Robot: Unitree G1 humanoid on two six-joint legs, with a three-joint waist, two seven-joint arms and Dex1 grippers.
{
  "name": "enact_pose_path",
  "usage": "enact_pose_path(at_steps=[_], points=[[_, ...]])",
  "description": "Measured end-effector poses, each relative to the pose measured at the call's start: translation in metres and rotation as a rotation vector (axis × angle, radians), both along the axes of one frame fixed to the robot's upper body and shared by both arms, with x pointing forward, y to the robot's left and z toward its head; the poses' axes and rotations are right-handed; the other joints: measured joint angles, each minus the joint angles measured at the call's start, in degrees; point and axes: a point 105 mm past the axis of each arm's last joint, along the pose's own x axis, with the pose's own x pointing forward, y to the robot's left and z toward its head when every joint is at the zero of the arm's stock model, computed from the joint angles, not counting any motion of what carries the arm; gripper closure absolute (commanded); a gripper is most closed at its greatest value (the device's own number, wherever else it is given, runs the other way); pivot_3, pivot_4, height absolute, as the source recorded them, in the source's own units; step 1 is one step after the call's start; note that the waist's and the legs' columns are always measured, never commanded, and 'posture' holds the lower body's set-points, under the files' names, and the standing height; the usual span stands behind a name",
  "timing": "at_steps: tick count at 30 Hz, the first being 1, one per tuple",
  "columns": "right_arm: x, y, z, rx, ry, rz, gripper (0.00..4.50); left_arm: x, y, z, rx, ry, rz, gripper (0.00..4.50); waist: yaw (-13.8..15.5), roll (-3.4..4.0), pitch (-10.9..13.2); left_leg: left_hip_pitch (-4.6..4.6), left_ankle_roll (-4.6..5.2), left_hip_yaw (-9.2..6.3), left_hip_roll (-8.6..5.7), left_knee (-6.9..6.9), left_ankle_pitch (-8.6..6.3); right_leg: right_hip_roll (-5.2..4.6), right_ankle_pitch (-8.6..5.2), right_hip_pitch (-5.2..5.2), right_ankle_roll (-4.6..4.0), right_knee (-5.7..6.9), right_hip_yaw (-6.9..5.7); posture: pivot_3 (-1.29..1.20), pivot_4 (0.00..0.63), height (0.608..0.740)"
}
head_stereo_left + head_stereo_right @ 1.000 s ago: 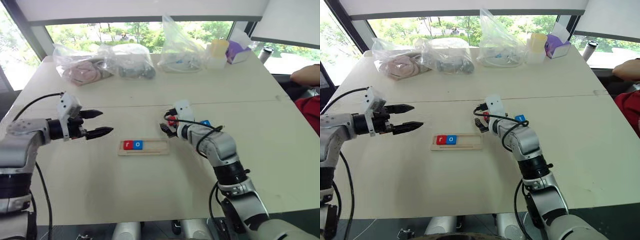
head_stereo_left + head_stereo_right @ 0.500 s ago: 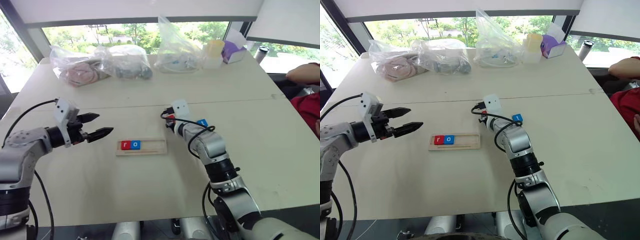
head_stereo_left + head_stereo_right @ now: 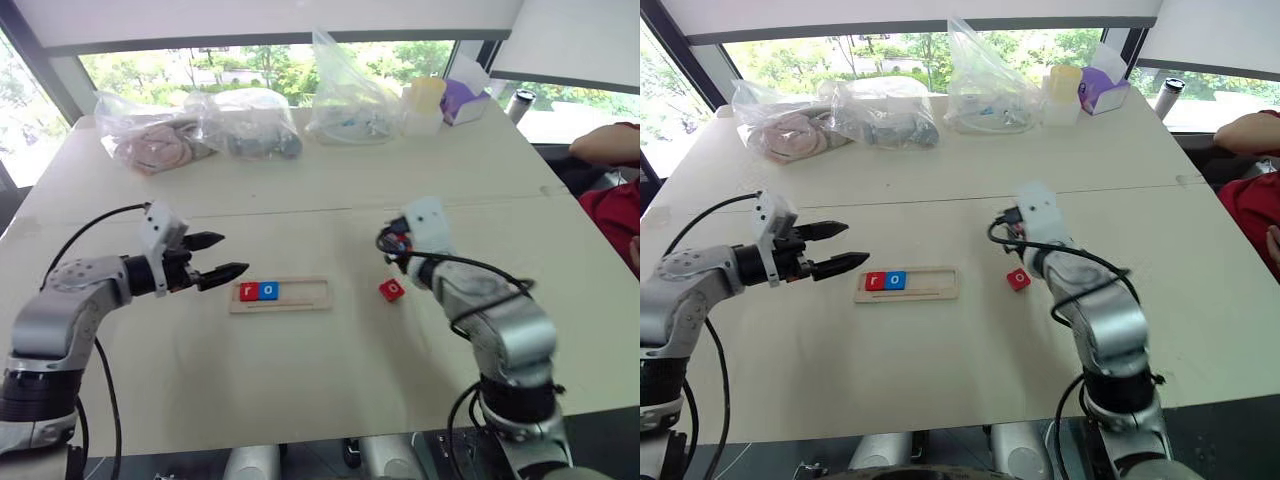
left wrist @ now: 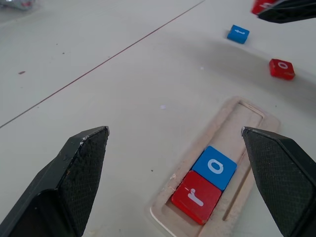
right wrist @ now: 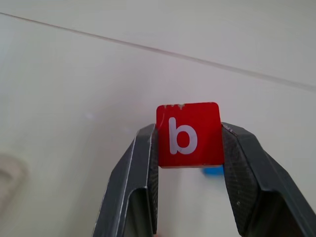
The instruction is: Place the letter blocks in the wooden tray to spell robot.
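Observation:
The wooden tray [image 3: 310,294] lies mid-table with a red "r" block [image 3: 248,292] and a blue "o" block [image 3: 269,291] at its left end. My left gripper [image 3: 232,255] hovers open just left of the tray, with nothing between its fingers. To the right of the tray my right gripper [image 5: 189,133] is shut on a red "b" block [image 5: 187,136], held above the table. A red "o" block [image 3: 391,290] lies on the table below it. A blue block [image 4: 238,33] lies farther back, mostly hidden by the right arm in the head views.
Clear plastic bags [image 3: 255,125] line the table's far edge, with a yellow cup [image 3: 425,100] and a purple box [image 3: 465,100] at the far right. A person's arm [image 3: 605,148] rests beyond the right edge. A seam [image 3: 300,212] crosses the table.
My right gripper has shut on the red "b" block, lifted it and drawn back to the right. The red "o" block now shows on the table. The left gripper stayed open.

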Motion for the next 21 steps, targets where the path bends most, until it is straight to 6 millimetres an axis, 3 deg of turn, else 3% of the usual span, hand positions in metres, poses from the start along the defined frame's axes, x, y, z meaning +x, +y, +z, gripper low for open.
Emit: enact_pose_path(at_steps=[4, 11, 17, 18, 21], points=[[-0.030, -0.007, -0.026, 0.039, 0.126, -0.105, 3.33, 0.006, -0.006, -0.001, -0.009, 0.001, -0.025, 0.00, -0.3, 0.00, 0.0, 0.09, 0.00, 0.04, 0.00, -0.08, 0.00, 0.05, -0.18, -0.02, 0.04, 0.00, 0.06, 0.00, 0.150, 0.740], [-0.039, 0.005, -0.042, 0.164, 0.185, -0.146, 3.33, 0.010, -0.010, -0.006, -0.001, 0.011, -0.042, 0.00, -0.2, -0.01, 0.0, 0.05, -0.01, 0.05, -0.01, -0.18, 0.00, 0.10, -0.16, -0.12, 0.02, -0.02, 0.17, 0.00, 0.150, 0.740], [-0.042, 0.006, -0.050, 0.205, 0.216, -0.162, 0.31, 0.012, -0.009, -0.006, 0.007, 0.004, -0.040, 0.00, -0.3, -0.03, 0.0, 0.06, -0.01, 0.05, -0.02, -0.25, 0.00, 0.06, -0.16, -0.12, 0.03, -0.09, 0.18, 0.00, 0.150, 0.740], [-0.042, 0.005, -0.051, 0.206, 0.221, -0.167, 0.03, 0.012, -0.009, -0.006, 0.008, 0.003, -0.040, 0.00, -0.3, -0.02, 0.0, 0.07, -0.01, 0.05, -0.02, -0.25, 0.00, 0.07, -0.16, -0.12, 0.03, -0.09, 0.19, 0.00, 0.150, 0.740], [-0.042, 0.001, -0.053, 0.191, 0.229, -0.174, 0.03, 0.012, -0.009, -0.006, 0.009, 0.002, -0.040, 0.00, -0.3, -0.02, 0.0, 0.08, -0.01, 0.05, -0.01, -0.27, 0.00, 0.09, -0.16, -0.13, 0.02, -0.09, 0.18, 0.00, 0.150, 0.740]])
